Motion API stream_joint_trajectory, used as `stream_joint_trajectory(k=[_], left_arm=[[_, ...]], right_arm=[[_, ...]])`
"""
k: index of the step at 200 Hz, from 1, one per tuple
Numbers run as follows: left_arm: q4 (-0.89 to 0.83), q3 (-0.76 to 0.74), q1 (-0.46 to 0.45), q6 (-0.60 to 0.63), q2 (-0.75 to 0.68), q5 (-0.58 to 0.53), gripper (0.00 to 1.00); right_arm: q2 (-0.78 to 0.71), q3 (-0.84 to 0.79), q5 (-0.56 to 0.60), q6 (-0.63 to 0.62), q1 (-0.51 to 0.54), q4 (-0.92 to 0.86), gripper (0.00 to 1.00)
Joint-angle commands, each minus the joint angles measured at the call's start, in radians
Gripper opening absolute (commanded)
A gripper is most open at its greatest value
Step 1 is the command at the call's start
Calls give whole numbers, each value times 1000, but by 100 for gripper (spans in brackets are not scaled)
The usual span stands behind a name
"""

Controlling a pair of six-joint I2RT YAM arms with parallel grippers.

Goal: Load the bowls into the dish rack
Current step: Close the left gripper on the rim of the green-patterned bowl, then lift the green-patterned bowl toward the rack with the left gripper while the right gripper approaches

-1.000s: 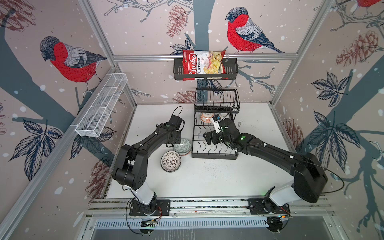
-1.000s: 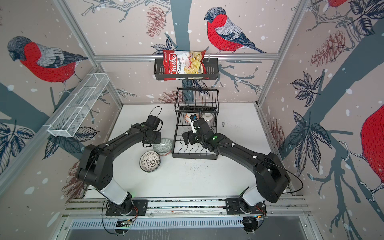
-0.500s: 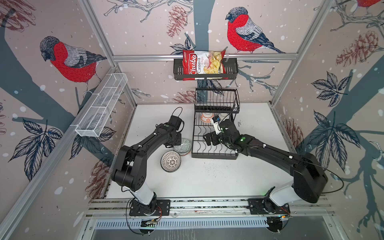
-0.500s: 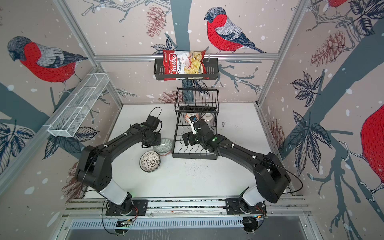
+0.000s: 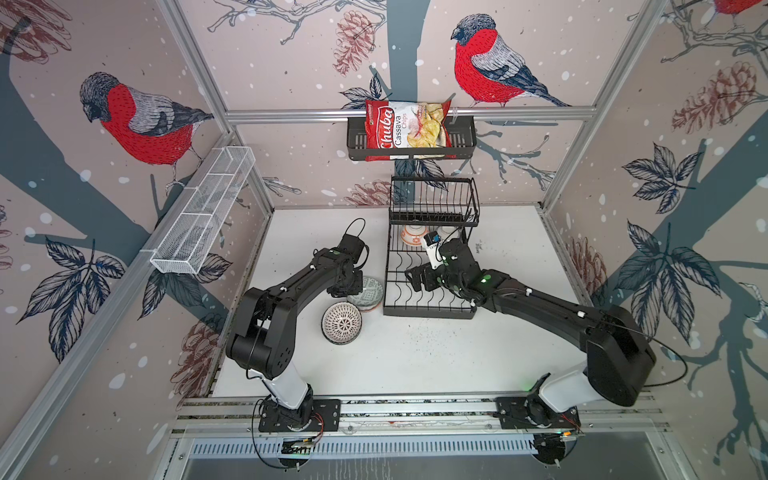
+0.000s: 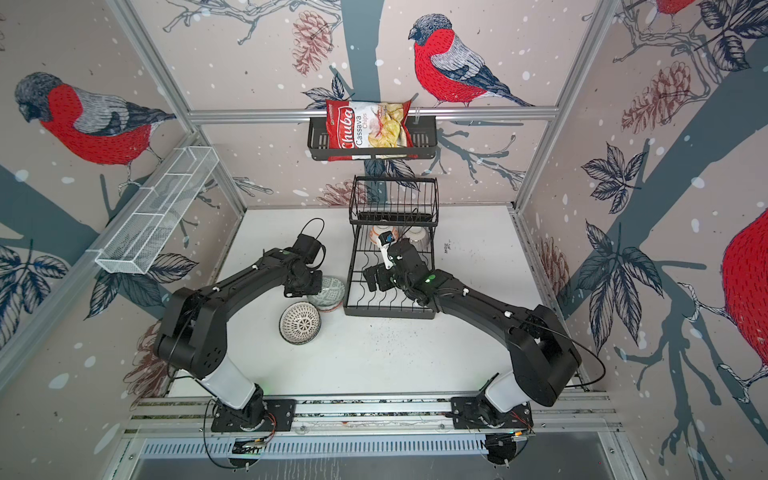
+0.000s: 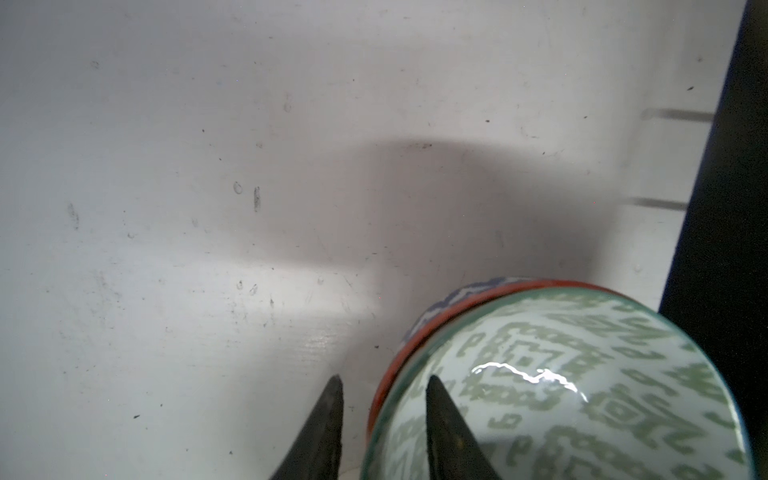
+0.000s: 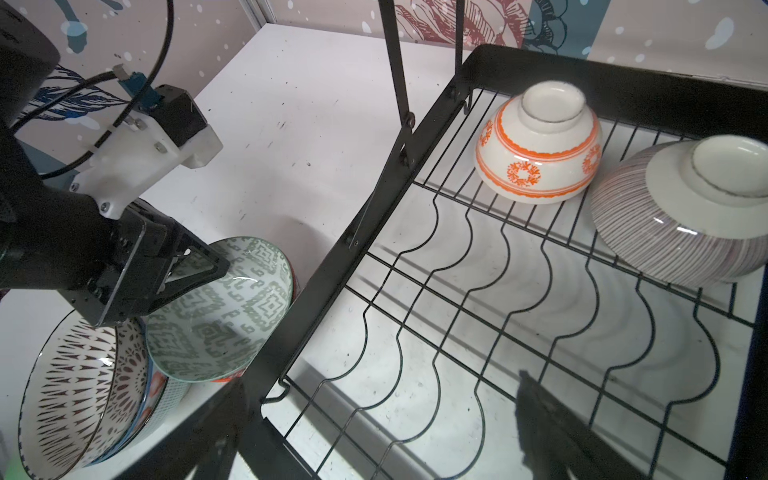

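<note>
Your left end effector (image 7: 384, 386) straddles the rim of the green-patterned bowl (image 7: 582, 374), one finger inside, one outside; cannot tell whether it pinches. Bowl sits just beside the dish rack (image 5: 428, 313), outside it. Your right end effector (image 5: 419, 279) is spread wide over the rack's lower tier.

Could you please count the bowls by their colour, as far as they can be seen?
Orange floral bowl: 1
Pink-lined bowl: 1
Grey-green bowl: 1
Black-white dotted bowl: 1
Red-rimmed bowl under the grey-green: 1
Grid-patterned bowl under the dotted: 1
Blue-and-orange bowl under the dotted: 1
Total: 7 visible; the stacks may hide more.
</note>
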Motion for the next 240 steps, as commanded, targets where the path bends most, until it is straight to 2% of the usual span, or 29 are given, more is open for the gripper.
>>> stream_joint_trajectory(k=[1,37,117,240], left_arm=[[-7,2,3,-1,-8,-7,31],[-5,9,3,6,-20,-3,15],[7,34,3,22,-34,19,0],[47,56,3,42,-116,89,0]], right_arm=[[-5,-1,-8,-11,-2,36,100],[1,1,-12,-7,-2,38,100],[9,10,-16,-6,-3,35,100],[41,39,-48,-7,-7,28,100]])
